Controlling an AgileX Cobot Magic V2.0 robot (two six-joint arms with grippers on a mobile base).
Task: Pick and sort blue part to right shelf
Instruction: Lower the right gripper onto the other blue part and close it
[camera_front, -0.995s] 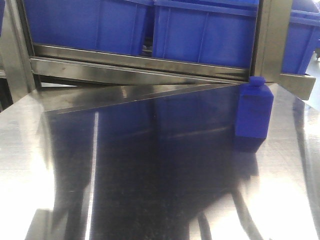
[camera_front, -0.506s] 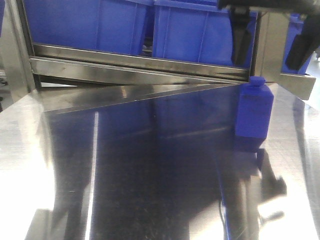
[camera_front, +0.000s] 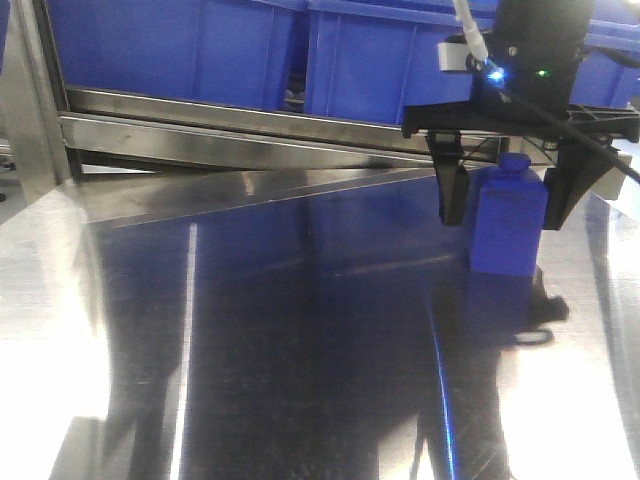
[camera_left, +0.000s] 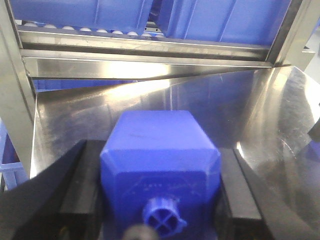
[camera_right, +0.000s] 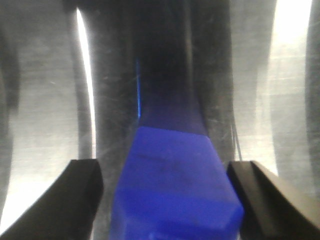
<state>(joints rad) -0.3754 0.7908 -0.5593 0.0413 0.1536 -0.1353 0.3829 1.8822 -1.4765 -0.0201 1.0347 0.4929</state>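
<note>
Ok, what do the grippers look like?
The left gripper: black fingers, seen blurred. The right gripper: black tapered fingers under a black crossbar, with a blue light, green light, white cable and black cable.

The shiny steel tabletop (camera_front: 300, 350) carries 1 blue part (camera_front: 508, 225), which stands upright near its far right edge, mirrored in the metal beneath it. Just behind the tabletop's far edge runs the right shelf (camera_front: 250, 135), which bears large blue crates (camera_front: 180, 50) set side by side.
</note>
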